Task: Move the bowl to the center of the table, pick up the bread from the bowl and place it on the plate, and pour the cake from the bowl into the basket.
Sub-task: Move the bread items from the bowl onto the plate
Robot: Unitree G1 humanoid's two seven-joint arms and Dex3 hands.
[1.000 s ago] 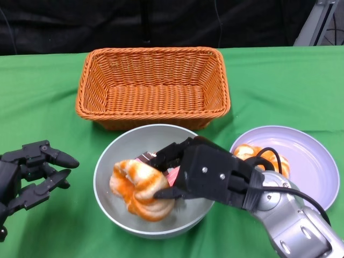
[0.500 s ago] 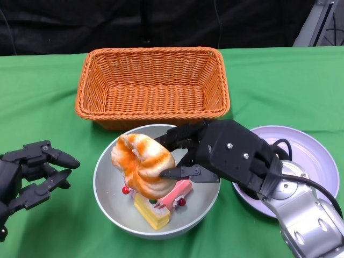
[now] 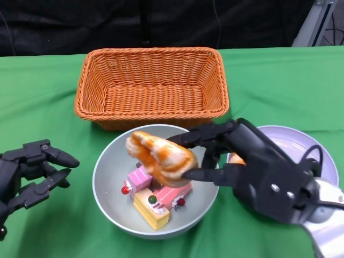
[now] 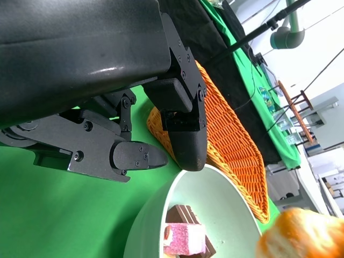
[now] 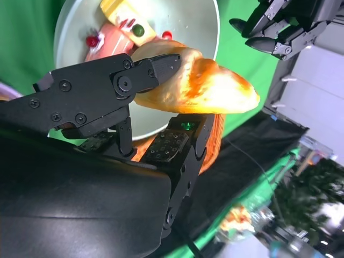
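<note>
The grey bowl (image 3: 107, 183) sits on the green bench (image 3: 279, 80) just in front of the wicker basket (image 3: 153, 86); inside it lie pieces of cake (image 3: 153, 201): a pink slice, a yellow slice and a red-and-white slice, with small red cherries among them; in the left wrist view a pink piece and a dark brown piece show in the bowl (image 4: 156, 226). The basket holds nothing that the head view shows; its far wall meets the black backdrop. The lilac plate (image 3: 301, 142) stands to the right of the bowl, near it; a small patch of something orange shows on the plate beside the right hand, too little of it visible to say what it is.

The right hand (image 3: 263, 172) holds the bread (image 3: 161, 156) above the bowl's right half, lifted clear of the cake; its fingers (image 3: 207, 137) are clamped on the bread from above and below; in the right wrist view the bread (image 5: 204, 86) sits between the fingers (image 5: 156, 67) with the bowl (image 5: 207, 32) beyond it. The left hand (image 3: 29, 174) rests low at the left, well apart from the bowl, fingers mostly closed and holding nothing.

The right hand covers the near left part of the plate; the right forearm is cut off at the lower right edge; the left hand runs off the left edge.
</note>
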